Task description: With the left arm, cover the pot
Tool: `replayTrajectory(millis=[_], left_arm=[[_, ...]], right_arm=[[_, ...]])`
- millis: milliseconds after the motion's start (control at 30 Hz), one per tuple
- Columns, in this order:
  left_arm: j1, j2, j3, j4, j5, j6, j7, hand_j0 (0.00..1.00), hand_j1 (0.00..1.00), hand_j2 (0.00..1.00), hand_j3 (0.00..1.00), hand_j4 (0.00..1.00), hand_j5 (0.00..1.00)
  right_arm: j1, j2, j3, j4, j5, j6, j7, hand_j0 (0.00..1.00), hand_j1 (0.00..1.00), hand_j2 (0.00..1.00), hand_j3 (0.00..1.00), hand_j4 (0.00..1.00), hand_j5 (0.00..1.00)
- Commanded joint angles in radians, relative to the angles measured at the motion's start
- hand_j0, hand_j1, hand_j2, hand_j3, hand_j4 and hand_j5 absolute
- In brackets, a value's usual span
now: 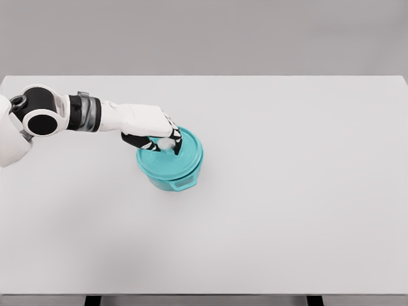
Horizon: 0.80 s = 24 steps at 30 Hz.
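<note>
Pot (173, 169) directly beneath left hand (153, 131)

A wide white table (306, 210) stands before a plain grey wall (204, 35).

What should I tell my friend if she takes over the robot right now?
Left hand: over the teal pot, fingers curled around the knob of the lid.
Right arm: not in view.
Pot: standing on the white table, left of the middle.
Done: the lid looks set on the pot, or very nearly; whether it is fully seated is hard to tell.
Left: probably just let go of the knob and lift the hand away, then check that the lid sits flat.
</note>
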Motion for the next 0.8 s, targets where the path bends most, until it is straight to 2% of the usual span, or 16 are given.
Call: replayTrajectory(millis=[0, 433, 500, 767], left_arm=[[0.000, -0.001, 0.001, 0.001, 0.004, 0.003, 0.000, 0.57, 0.57, 0.57, 0.57, 0.57, 0.57], [0.002, -0.007, -0.002, 0.002, 0.004, 0.003, 0.000, 0.63, 0.63, 0.63, 0.63, 0.63, 0.63], [0.002, -0.007, -0.002, 0.002, 0.004, 0.003, 0.000, 0.68, 0.68, 0.68, 0.68, 0.68, 0.68], [0.002, -0.004, -0.002, 0.002, 0.004, 0.003, 0.000, 0.73, 0.73, 0.73, 0.73, 0.73, 0.73]], right_arm=[[0.000, 0.000, 0.000, 0.000, 0.000, 0.000, 0.000, 1.00, 1.00, 1.00, 1.00, 1.00, 1.00], [0.000, 0.000, 0.000, 0.000, 0.000, 0.000, 0.000, 1.00, 1.00, 1.00, 1.00, 1.00, 1.00], [0.000, 0.000, 0.000, 0.000, 0.000, 0.000, 0.000, 1.00, 1.00, 1.00, 1.00, 1.00, 1.00], [0.000, 0.000, 0.000, 0.000, 0.000, 0.000, 0.000, 1.00, 1.00, 1.00, 1.00, 1.00, 1.00]])
